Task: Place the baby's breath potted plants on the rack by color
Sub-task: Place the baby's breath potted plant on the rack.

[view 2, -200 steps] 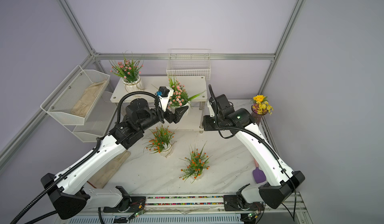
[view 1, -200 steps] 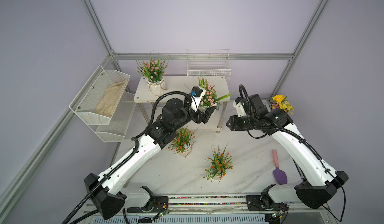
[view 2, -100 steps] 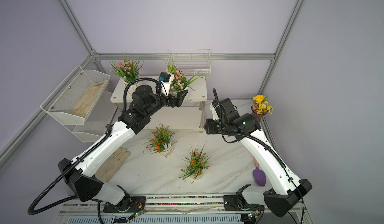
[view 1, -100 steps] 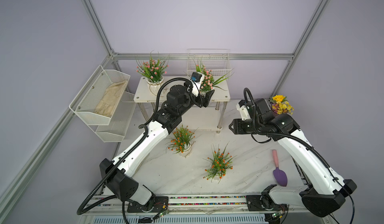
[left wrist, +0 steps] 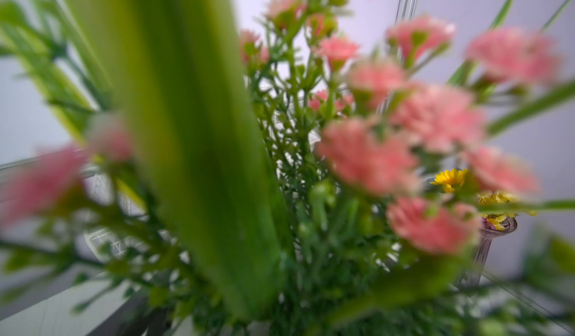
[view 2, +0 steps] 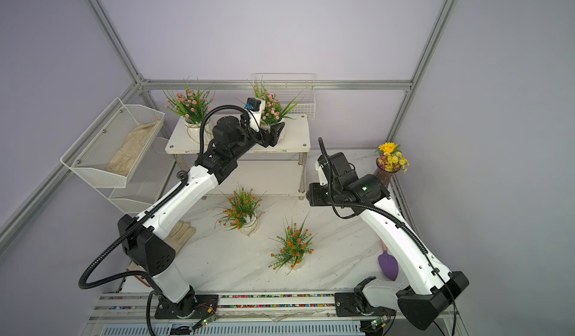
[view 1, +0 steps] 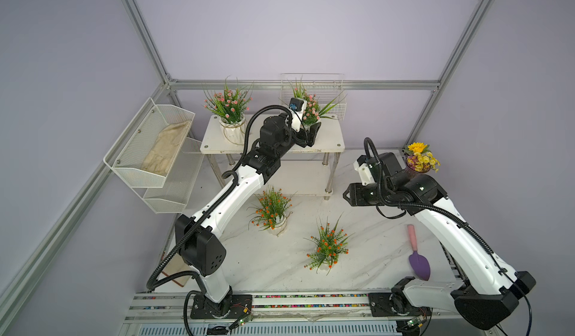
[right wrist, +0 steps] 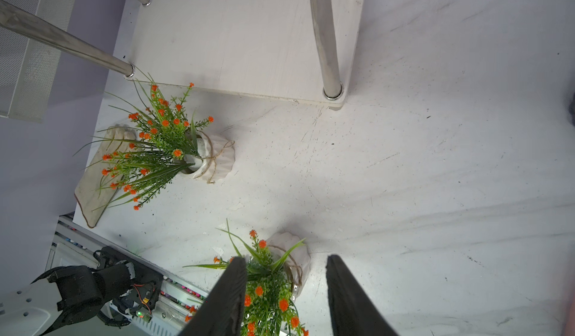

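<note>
Pink baby's breath plant (view 1: 312,111) is grasped by left jaws; right jaws released.

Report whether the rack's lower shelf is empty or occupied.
Empty where visible: the lower shelf shows bare in the right wrist view; both orange plants stand on the table.

Lilac walls (view 1: 295,23), aluminium frame (view 1: 311,84), marbled white tabletop (view 1: 373,241).

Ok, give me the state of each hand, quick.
The left hand: closed on the pot of a pink potted plant, at the top board of the rack.
The right hand: open, holding nothing.
</note>
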You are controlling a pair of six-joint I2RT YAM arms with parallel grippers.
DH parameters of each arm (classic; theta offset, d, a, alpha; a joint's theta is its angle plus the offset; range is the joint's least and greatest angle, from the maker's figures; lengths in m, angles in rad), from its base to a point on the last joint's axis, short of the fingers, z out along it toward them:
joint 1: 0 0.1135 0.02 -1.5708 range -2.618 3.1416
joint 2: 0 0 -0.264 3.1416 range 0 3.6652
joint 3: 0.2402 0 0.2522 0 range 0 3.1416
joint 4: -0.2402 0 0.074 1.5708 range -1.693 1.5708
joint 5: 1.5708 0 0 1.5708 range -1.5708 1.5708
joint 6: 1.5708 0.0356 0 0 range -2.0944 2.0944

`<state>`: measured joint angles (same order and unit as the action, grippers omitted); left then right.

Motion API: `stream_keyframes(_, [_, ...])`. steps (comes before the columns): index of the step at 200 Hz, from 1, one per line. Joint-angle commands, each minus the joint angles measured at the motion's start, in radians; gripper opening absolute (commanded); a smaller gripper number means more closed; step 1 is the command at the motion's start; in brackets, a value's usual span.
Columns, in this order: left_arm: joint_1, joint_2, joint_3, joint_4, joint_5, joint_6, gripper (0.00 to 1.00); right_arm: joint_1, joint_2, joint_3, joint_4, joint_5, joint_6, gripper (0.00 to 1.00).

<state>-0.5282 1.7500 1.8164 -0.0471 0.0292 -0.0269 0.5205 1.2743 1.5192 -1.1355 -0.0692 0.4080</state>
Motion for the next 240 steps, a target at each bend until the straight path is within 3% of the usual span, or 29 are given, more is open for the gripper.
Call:
stream_keyframes(1, [0.014,0.003,0.129,0.084,-0.002,-0.037,0.00,-0.005,-0.021,-0.004,0.024,-0.001,0.012,0.46])
stream_keyframes(73, [0.025,0.029,0.151,0.042,-0.009,-0.063,0.00,-0.005,-0.016,-0.004,0.029,-0.003,0.012,0.46])
stream_keyframes(97, [0.027,0.029,0.152,0.024,-0.012,-0.068,0.06,-0.005,-0.013,-0.003,0.032,-0.003,0.011,0.47])
stream_keyframes(125, [0.028,0.029,0.158,0.012,-0.008,-0.070,0.25,-0.004,-0.011,0.000,0.033,-0.004,0.011,0.48])
stream_keyframes(142, [0.031,0.036,0.171,-0.004,-0.008,-0.071,0.49,-0.005,-0.010,-0.001,0.032,-0.004,0.011,0.49])
stream_keyframes(201, [0.033,0.034,0.162,-0.001,-0.020,-0.086,0.69,-0.005,-0.006,-0.001,0.036,-0.007,0.009,0.53])
stream_keyframes(205, [0.034,0.034,0.162,-0.001,-0.020,-0.087,0.95,-0.005,-0.006,-0.001,0.034,-0.006,0.008,0.54])
stream_keyframes(207, [0.035,0.034,0.161,-0.003,-0.020,-0.086,0.99,-0.005,-0.006,0.000,0.035,-0.006,0.008,0.54])
stream_keyframes(240, [0.036,0.022,0.141,0.005,-0.017,-0.082,1.00,-0.005,0.002,-0.001,0.041,-0.009,0.004,0.56])
